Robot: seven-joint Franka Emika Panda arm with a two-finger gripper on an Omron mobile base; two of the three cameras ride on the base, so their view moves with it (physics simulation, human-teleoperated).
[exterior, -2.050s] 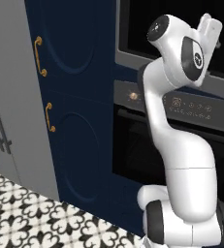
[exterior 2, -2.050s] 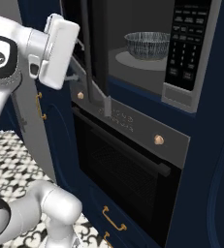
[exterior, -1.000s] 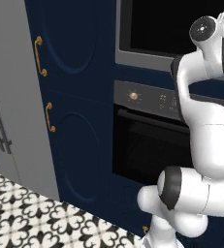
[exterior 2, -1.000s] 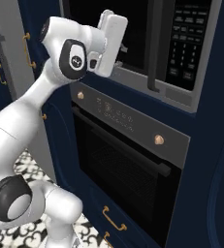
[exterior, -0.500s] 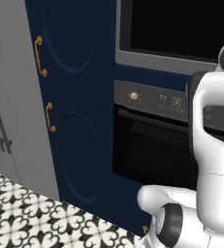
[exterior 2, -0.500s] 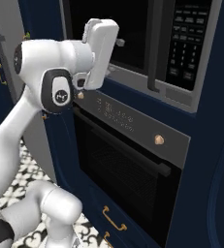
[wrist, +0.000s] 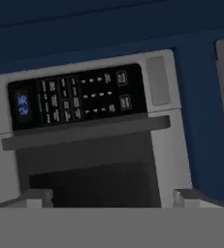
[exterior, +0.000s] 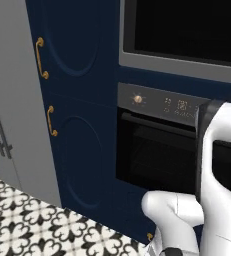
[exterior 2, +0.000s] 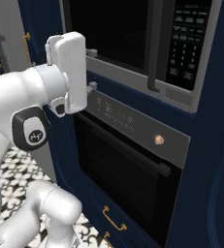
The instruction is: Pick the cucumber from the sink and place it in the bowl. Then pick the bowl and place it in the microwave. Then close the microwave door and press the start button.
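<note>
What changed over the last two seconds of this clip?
The microwave door swung shut; two seconds ago it stood ajar with the bowl visible inside. The hand, which pushed it, dropped to the door's lower edge and stayed open, holding nothing. The oven and cabinets stayed put.

Microwave door (exterior: 187, 30) shut above black oven (exterior: 162, 150), navy cabinets (exterior: 82, 100) left, patterned floor (exterior: 32, 225)

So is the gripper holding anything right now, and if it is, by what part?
Nothing is held. The gripper is open, its two fingertips set wide apart with only empty space between them, facing the microwave and its closed microwave door.
</note>
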